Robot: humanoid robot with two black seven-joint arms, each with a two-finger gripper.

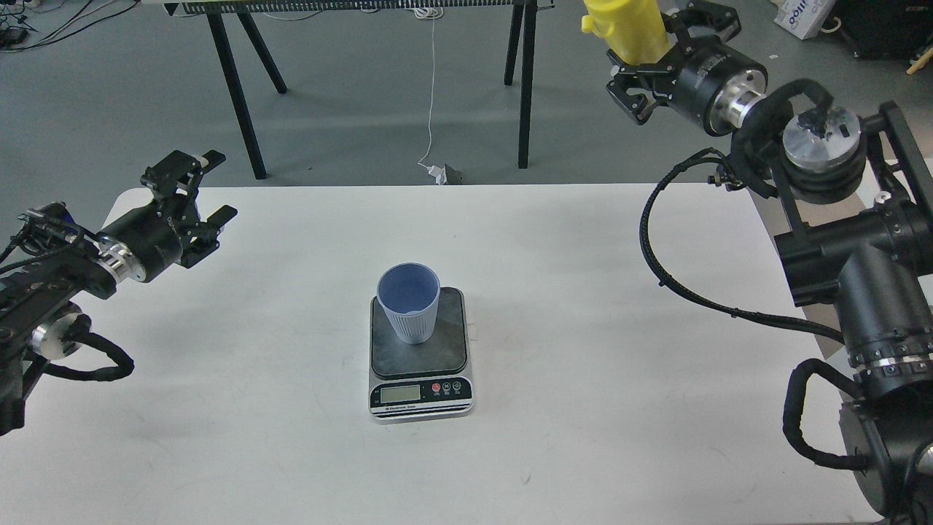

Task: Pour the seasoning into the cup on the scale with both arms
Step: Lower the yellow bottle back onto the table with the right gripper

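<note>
The light blue cup (409, 302) stands upright on the dark platform of the scale (420, 364), in the middle of the white table. My right gripper (641, 62) is high at the top right, beyond the table's far edge, shut on the yellow seasoning bottle (627, 25). The bottle's upper part is cut off by the view's top edge, and its nozzle is out of view. My left gripper (197, 200) is open and empty above the table's far left corner, well away from the cup.
The white table (583, 328) spreads around the scale. Black stand legs (233, 87) and a hanging white cord (433, 87) are behind the far edge. A second white surface (896, 189) shows at the right.
</note>
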